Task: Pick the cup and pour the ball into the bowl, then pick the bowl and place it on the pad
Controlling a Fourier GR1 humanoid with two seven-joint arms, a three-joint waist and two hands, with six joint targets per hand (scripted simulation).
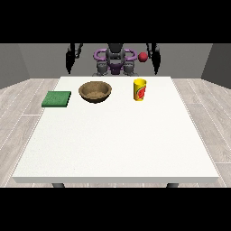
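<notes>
A yellow cup (140, 89) with a red mark stands upright on the white table (117, 140), right of centre near the far edge. A small red ball (143, 56) shows in the air above the cup, with no hand touching it. Left of the cup sits a brown bowl (95, 91). A flat green pad (57, 99) lies at the table's left edge. Both hands hang behind the far edge, away from everything. The hand at the view's left (69, 67) and the hand at the view's right (156, 68) point down with straight fingers and hold nothing.
The robot's torso (115, 61) stands behind the middle of the far edge. Wide bare tabletop stretches from the objects to the near edge. Wooden floor surrounds the table.
</notes>
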